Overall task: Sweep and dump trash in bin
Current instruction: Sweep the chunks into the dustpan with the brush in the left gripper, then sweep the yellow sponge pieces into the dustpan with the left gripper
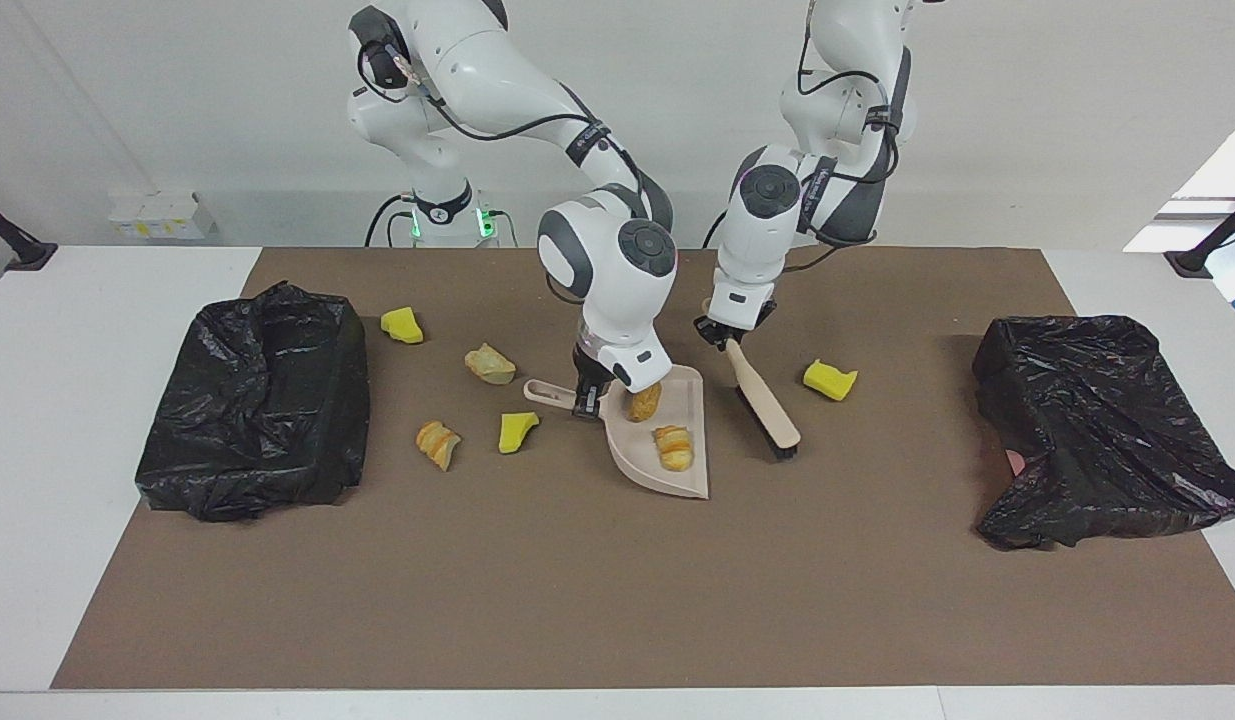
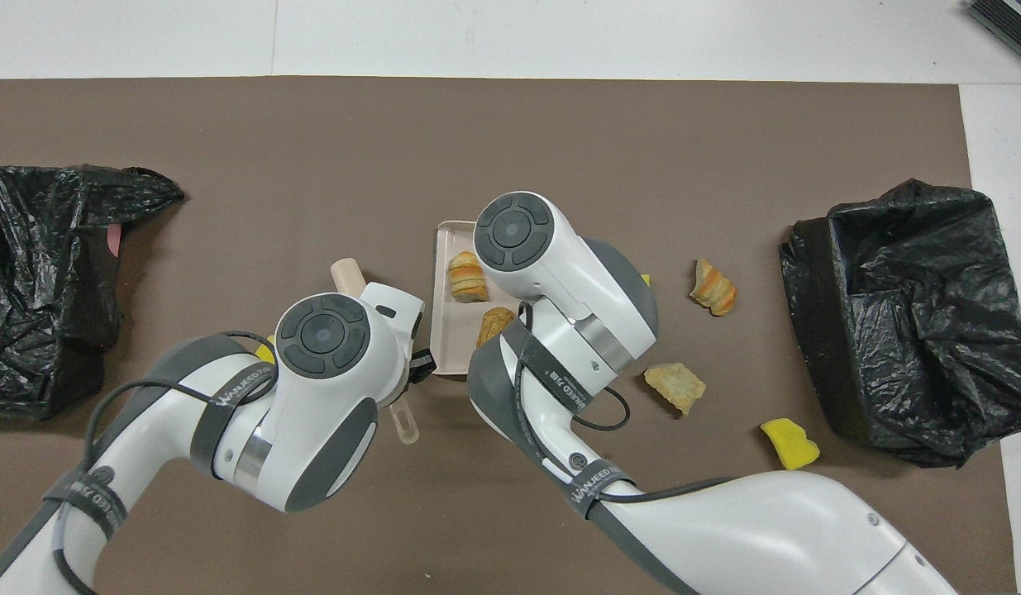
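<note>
Nearest the robots, toward the right arm's end of the surface [image 1: 877, 600], lies one yellow sponge chunk [image 1: 402, 324], with a tan bread bit [image 1: 490, 364] a little farther out. Right pincer [image 1: 587, 398] clamped on the dustpan [image 1: 667, 478] handle, pan flat on the mat, mouth facing the left arm's end; two pastry pieces [image 1: 673, 447] sit inside it. Left pincer [image 1: 734, 340] clamped on the brush [image 1: 769, 412] handle; brush slants away from the robots, bristle end low at the mat, apart from the pan mouth. Key relation: another yellow chunk [image 1: 829, 380] lies just beside the brush, on the side away from the pan, so brush stands between chunk and pan. Left arm is plainly the nearer one. Judgement: the brush must get round that chunk, then drag it toward the pan mouth, long axis kept across the sweep line. Farther out on the pan's handle side: a yellow bit [image 1: 517, 431] and a croissant piece [image 1: 437, 443]. Black-lined bins [image 1: 257, 400] at both ends.
</note>
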Robot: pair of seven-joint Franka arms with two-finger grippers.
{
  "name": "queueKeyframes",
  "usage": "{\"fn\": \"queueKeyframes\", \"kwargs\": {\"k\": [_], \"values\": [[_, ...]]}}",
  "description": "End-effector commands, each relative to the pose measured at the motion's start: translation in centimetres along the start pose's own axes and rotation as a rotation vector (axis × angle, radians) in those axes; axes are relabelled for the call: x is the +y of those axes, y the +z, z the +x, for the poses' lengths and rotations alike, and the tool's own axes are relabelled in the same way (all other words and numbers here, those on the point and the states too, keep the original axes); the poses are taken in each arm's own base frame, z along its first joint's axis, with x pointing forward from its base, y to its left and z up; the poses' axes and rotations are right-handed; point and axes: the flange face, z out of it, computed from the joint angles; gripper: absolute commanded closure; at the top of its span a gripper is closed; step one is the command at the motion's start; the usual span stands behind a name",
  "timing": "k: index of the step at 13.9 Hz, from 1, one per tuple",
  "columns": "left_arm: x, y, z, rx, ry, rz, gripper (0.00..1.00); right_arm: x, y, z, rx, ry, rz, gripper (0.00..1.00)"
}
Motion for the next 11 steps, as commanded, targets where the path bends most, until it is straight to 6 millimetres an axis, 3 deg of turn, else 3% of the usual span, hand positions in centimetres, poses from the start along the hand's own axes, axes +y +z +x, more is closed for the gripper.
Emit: {"fn": "queueKeyframes", "kwargs": {"k": [1,3,5,8,11], "values": [[-3.2,-3.3,-0.2,0.011,-0.12,0.045,1.0,-0.5,-0.8,-0.7,0.006,0.036,-0.006,1.0],[-4.9,-3.3,-1.2,0.008,-0.183,0.148,1.0,-0.6,-1.0,-1.0,0.001,0.022,-0.005,1.0],[-7.3,-2.2,-2.6,-0.031,-0.198,0.217,1.0,-0.9,-1.2,-1.0,-0.005,-0.037,0.001,1.0],[-11.4,0.8,-4.0,-0.027,-0.223,0.2,1.0,-1.4,-0.6,-0.4,0.015,-0.057,-0.01,1.0],[-13.8,2.8,-2.5,-0.005,-0.234,0.14,1.0,-2.0,0.0,-0.2,0.037,-0.069,-0.032,1.0]]}}
